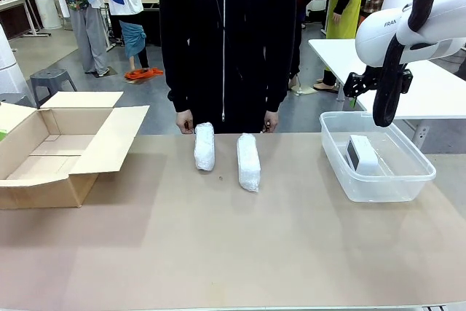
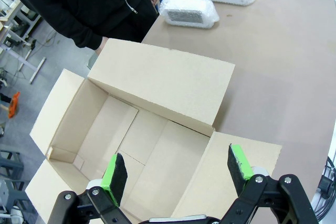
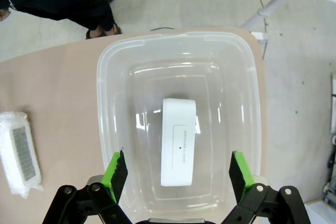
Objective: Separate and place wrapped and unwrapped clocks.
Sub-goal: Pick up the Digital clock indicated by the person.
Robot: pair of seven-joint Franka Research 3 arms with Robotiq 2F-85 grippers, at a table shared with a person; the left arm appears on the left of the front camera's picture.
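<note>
Two wrapped clocks (image 1: 204, 146) (image 1: 248, 162) lie mid-table on the far side; bare clock (image 1: 362, 155) in the tub (image 1: 386, 191) at right.
Left gripper (image 2: 177, 169) hangs over the open box (image 1: 44, 191), right gripper (image 3: 178, 169) over the tub, jaws apart, empty.

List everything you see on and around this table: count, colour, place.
wrapped clocks: two, white bubble wrap, mid-table near the person
bare clock: one, white, inside the bin
plastic bin: one, clear, table's right side
cardboard box: one, brown, open, at the table's left end
table: one, beige
person: one, black jacket, far side
left arm's fingers: two, green pads, open above the box
right arm's fingers: two, green pads, open above the bin
</note>
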